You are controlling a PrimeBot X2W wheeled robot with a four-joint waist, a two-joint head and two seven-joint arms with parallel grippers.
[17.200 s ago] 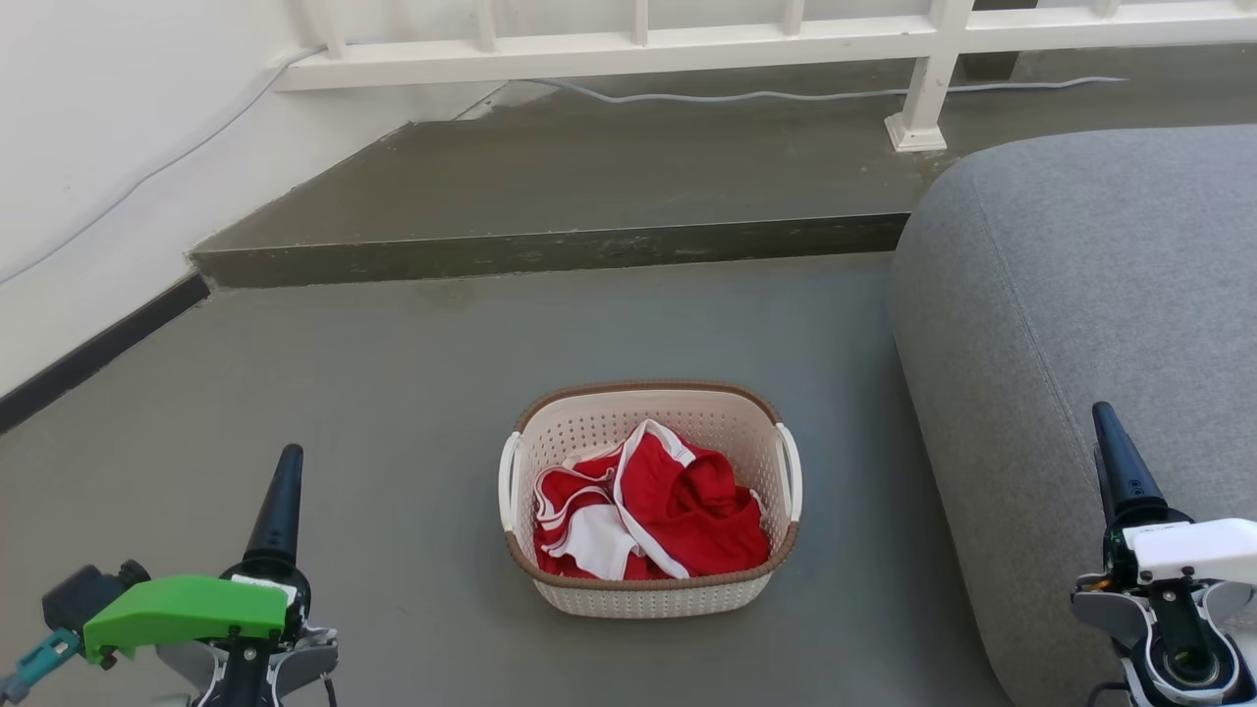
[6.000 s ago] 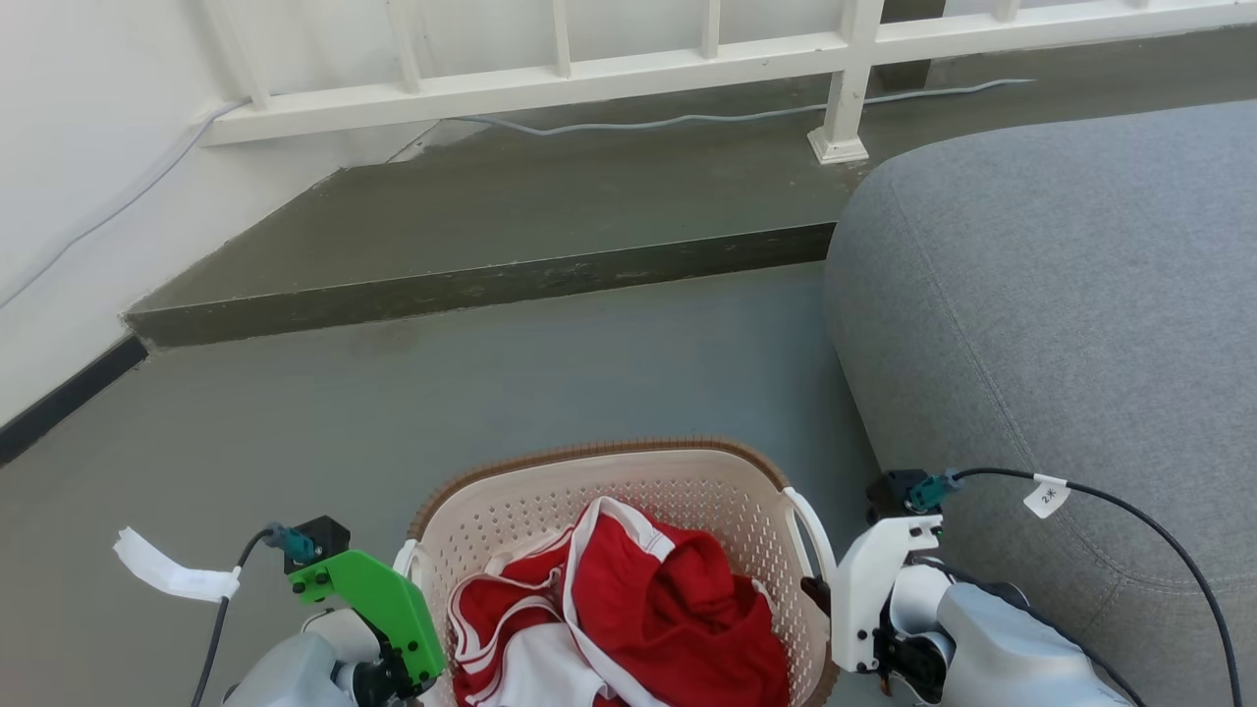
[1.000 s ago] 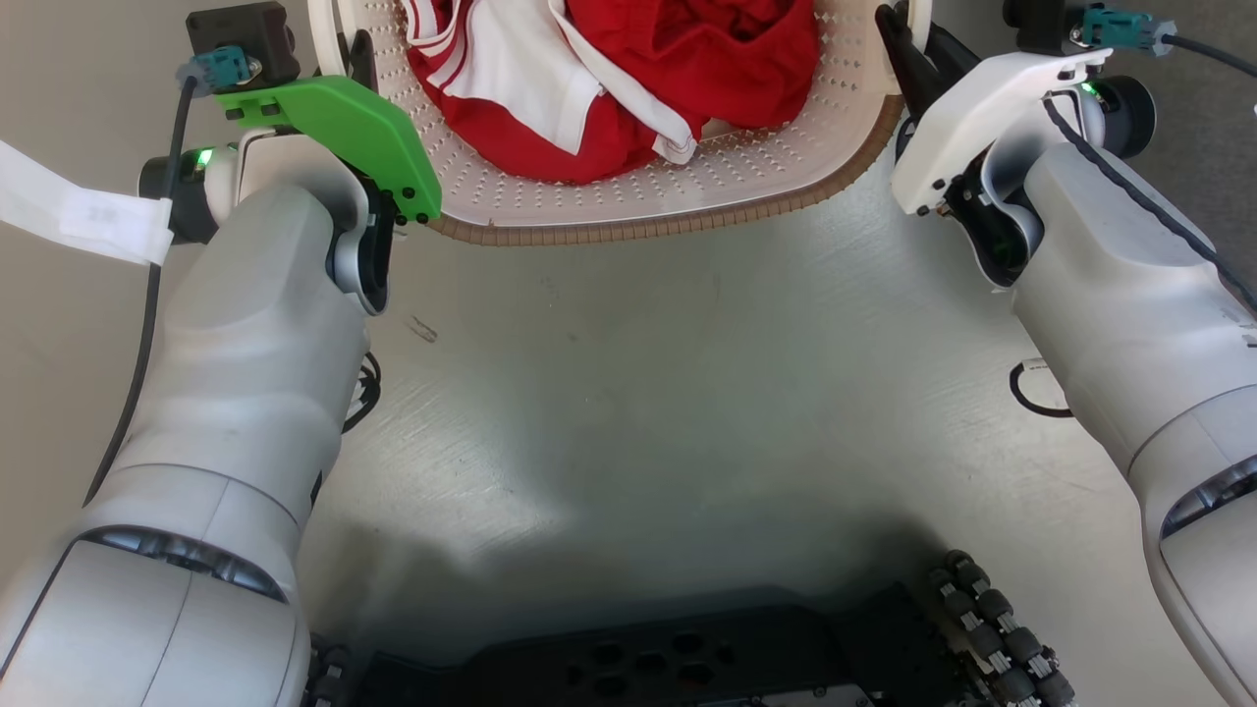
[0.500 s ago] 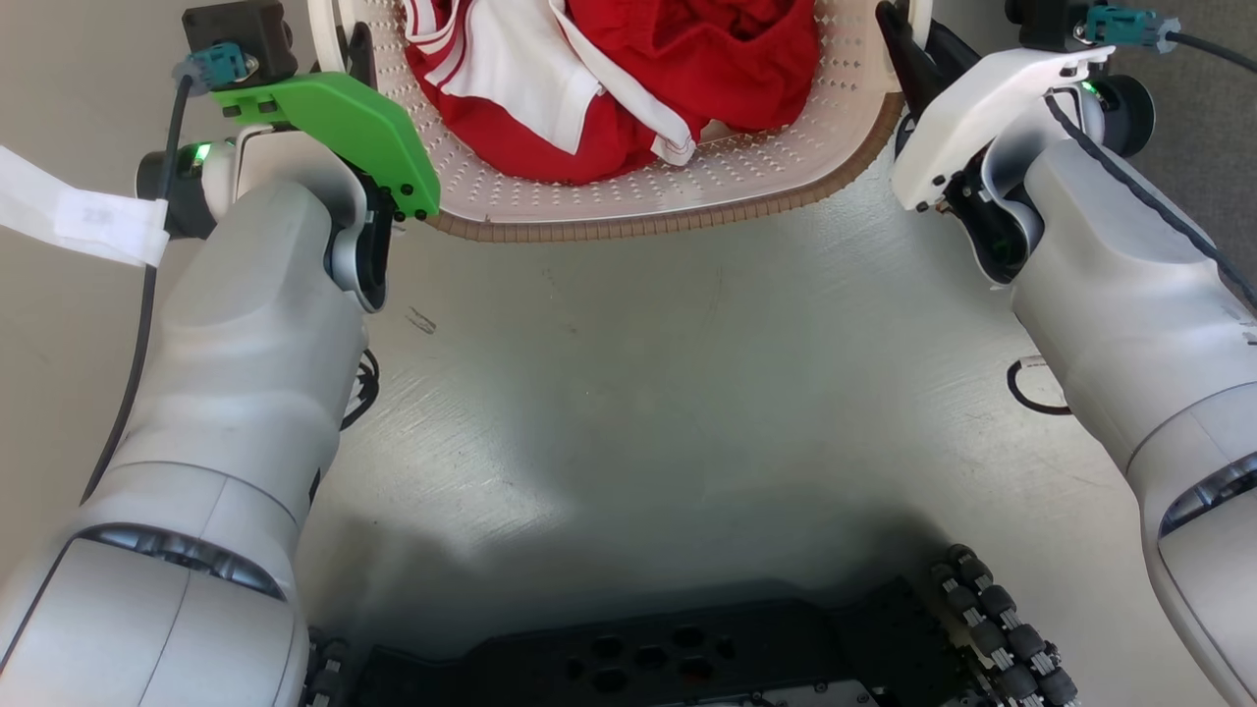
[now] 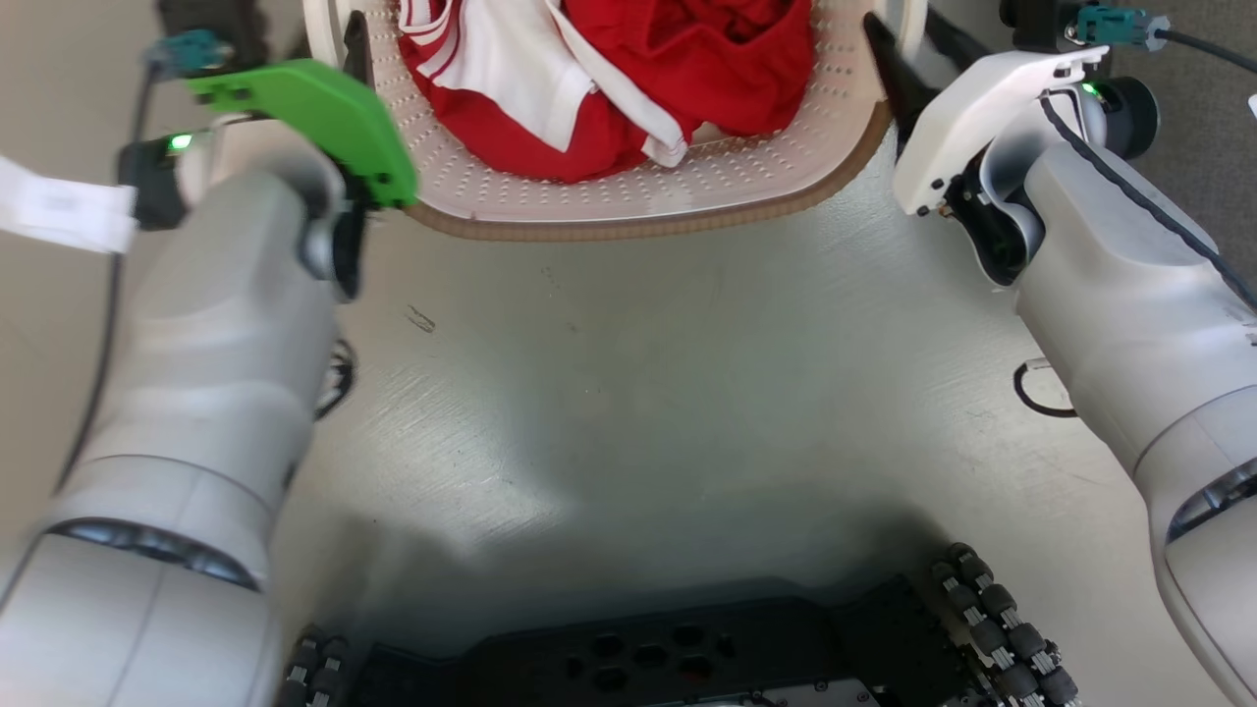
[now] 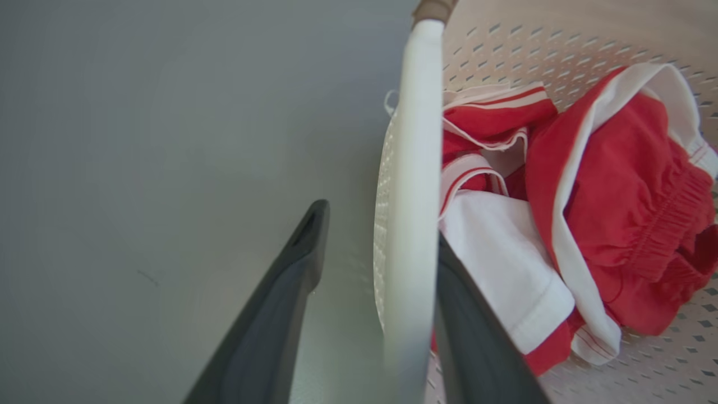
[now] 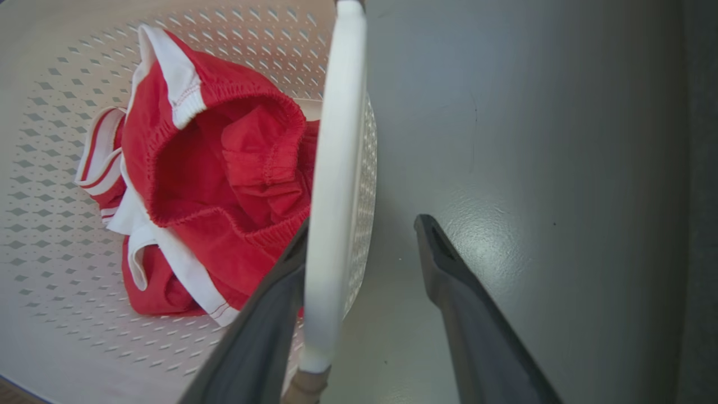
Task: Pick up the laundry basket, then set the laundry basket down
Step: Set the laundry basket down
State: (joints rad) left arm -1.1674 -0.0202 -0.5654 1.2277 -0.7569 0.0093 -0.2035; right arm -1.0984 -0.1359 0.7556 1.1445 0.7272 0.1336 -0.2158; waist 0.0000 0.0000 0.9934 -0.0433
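Observation:
The laundry basket [image 5: 638, 191], cream with a brown rim, stands on the floor at the top of the head view and holds red and white clothes [image 5: 687, 59]. My left gripper [image 6: 380, 224] is open and straddles the basket's left white loop handle [image 6: 412, 140], with one finger outside and the other inside against the clothes. My right gripper [image 7: 364, 221] is open as well, astride the right loop handle [image 7: 336, 140]; the inner finger lies close behind the handle and the outer finger stands well clear. In the head view both arms flank the basket, the right gripper [image 5: 901, 29] at its right edge.
My dark wheeled base [image 5: 628, 668] fills the bottom of the head view. A grey sofa [image 5: 1218, 98] borders the upper right corner. A small cable loop [image 5: 1031, 393] lies on the grey floor [image 5: 638, 393] beside my right arm.
My left arm has come down a good way and shows blurred now. The basket now looks larger and sits at the top edge of the head view, and my right arm has come well down too.

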